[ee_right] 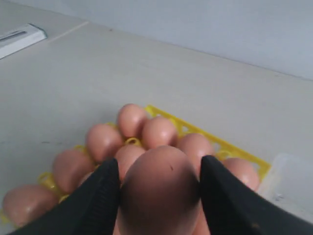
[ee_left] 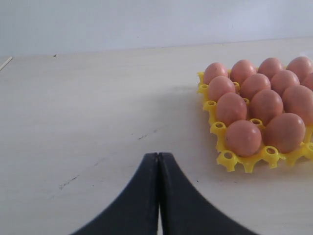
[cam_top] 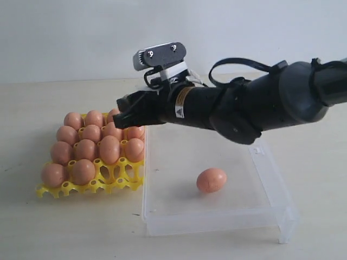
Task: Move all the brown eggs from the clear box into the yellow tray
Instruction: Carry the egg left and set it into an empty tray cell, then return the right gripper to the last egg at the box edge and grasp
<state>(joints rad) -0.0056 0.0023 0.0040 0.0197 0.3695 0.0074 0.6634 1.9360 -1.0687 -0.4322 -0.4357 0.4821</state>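
My right gripper [cam_top: 123,115] reaches in from the right, over the near-right part of the yellow tray [cam_top: 92,187]. It is shut on a brown egg [ee_right: 159,188], with a black finger [ee_right: 93,196] pressed against each side. Several brown eggs [cam_top: 87,149] fill most of the tray's cups. One brown egg [cam_top: 211,180] lies alone on the floor of the clear box [cam_top: 217,223], which stands just right of the tray. In the left wrist view my left gripper [ee_left: 158,155] is shut and empty, well above bare table, with the tray [ee_left: 230,159] and its eggs [ee_left: 244,137] off to one side.
The right forearm [cam_top: 255,108] spans above the clear box. A white flat object [ee_right: 19,38] lies far off on the table in the right wrist view. A corner of the clear box [ee_right: 288,181] shows beside the tray there. The tabletop [ee_left: 88,107] is pale wood.
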